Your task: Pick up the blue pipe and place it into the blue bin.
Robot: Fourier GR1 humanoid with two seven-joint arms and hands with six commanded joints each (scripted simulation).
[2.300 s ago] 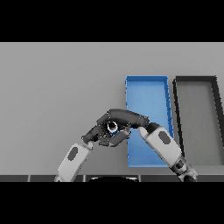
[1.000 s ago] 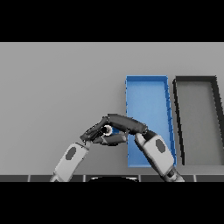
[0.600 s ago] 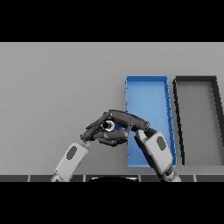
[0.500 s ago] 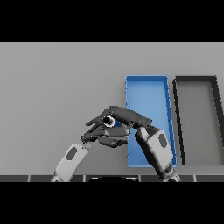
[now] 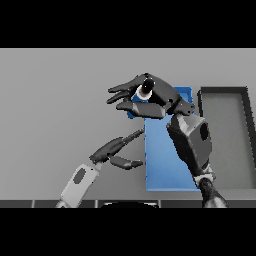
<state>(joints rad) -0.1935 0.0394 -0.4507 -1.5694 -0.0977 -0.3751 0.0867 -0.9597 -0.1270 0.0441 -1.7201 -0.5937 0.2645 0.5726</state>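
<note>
My right hand (image 5: 150, 97) is raised well above the table, its fingers curled round the blue pipe (image 5: 133, 111); only a blue sliver and the pipe's round open end by the fingers show. It hovers over the far-left corner region of the blue bin (image 5: 167, 160), hiding the bin's far left part. My left hand (image 5: 117, 150) lies lower, by the bin's left wall, with fingers straight and nothing in it.
A dark grey bin (image 5: 227, 140) stands right of the blue bin, side by side with it. Grey tabletop (image 5: 55, 105) stretches to the left and far side.
My right hand has lifted the pipe up and away from the left hand, rising toward the camera. The left hand has let go and stays low.
</note>
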